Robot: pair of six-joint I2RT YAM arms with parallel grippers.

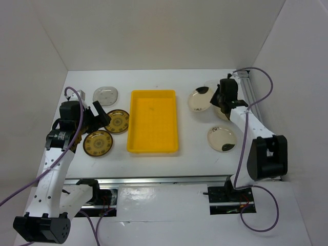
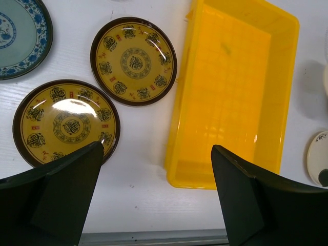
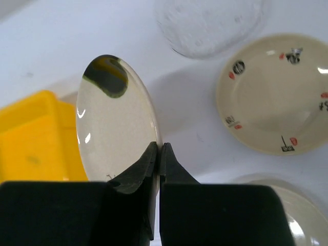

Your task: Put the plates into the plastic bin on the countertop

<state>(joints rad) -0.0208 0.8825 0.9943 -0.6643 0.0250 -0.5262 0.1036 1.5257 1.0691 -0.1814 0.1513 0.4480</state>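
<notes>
The yellow plastic bin (image 1: pixel 152 122) lies empty mid-table and also shows in the left wrist view (image 2: pixel 236 87). My right gripper (image 1: pixel 219 100) is shut on the rim of a cream plate with a dark mark (image 3: pixel 115 120), held tilted just right of the bin (image 3: pixel 31 138); its fingertips meet at the plate's edge (image 3: pixel 158 149). My left gripper (image 2: pixel 158 154) is open and empty, above the table close to two brown-gold plates (image 2: pixel 134 61) (image 2: pixel 66 122). A blue-patterned plate (image 2: pixel 15 36) lies further left.
A white-grey plate (image 1: pixel 105 94) lies at the back left. A cream plate (image 1: pixel 222 139) lies front right. Below the right wrist are a clear glass plate (image 3: pixel 210 23) and a cream plate with small marks (image 3: pixel 274 92). White walls surround the table.
</notes>
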